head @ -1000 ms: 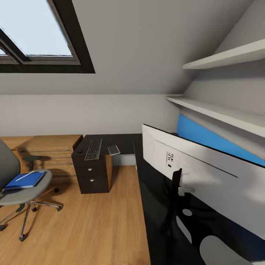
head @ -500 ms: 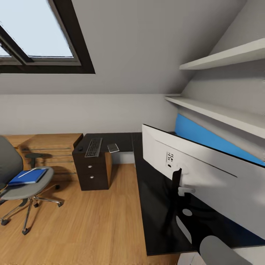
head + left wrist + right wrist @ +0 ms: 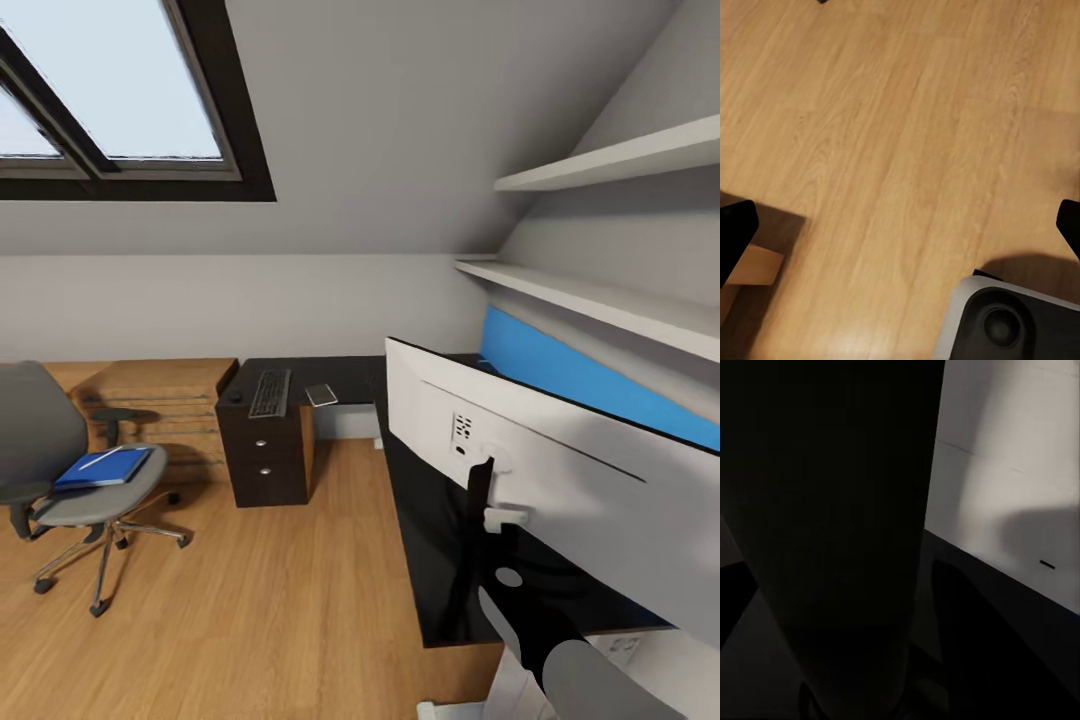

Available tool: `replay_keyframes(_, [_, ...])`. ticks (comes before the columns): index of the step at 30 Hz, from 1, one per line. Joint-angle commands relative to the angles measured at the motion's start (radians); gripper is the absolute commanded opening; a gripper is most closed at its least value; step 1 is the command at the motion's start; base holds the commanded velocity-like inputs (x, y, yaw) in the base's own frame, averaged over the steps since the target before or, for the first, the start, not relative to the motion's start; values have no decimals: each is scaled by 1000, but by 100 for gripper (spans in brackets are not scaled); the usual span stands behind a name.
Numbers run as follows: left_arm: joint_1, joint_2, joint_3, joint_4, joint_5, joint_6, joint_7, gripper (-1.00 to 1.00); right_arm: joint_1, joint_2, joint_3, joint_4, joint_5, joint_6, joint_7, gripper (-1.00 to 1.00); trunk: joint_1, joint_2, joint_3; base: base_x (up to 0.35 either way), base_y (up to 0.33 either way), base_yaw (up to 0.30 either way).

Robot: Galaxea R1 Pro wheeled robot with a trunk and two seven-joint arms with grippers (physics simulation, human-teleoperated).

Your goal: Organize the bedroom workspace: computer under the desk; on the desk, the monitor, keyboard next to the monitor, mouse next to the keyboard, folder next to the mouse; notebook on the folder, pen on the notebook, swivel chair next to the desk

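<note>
Over the black desk (image 3: 440, 560) my right claw holds the monitor (image 3: 560, 480), its pale back showing. Farther along lie the keyboard (image 3: 270, 393) and mouse (image 3: 235, 397). The blue folder (image 3: 103, 468) sits on the swivel chair (image 3: 70, 470), with the pen (image 3: 103, 458) on top. My left claw is open.

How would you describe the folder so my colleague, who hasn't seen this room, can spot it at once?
Look below the skylight for the grey swivel chair on the wood floor. On its seat lies the folder, a flat bright blue rectangle with a thin white pen on top. Nothing else on the chair is blue.
</note>
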Motion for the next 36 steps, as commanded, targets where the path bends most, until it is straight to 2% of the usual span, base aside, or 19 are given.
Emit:
replay_keyframes(1, [0,1,-9,-2,8,-1,4,100,-2,-1,11,-2,-5,-6,-8,-100,0,-2,-1,-17,35,0])
replay_keyframes(24, [0,1,-8,-2,8,-3,4,100,-2,-1,11,-2,-5,-6,-8,-100,0,-2,-1,40,42,0])
replay_keyframes(25, [0,1,-8,-2,8,-3,4,100,-2,-1,11,-2,-5,-6,-8,100,0,-2,-1,0,0,0])
replay_keyframes(36, [0,1,-8,-2,8,-3,4,100,-2,-1,11,-3,-5,-6,-9,100,0,-2,-1,0,0,0])
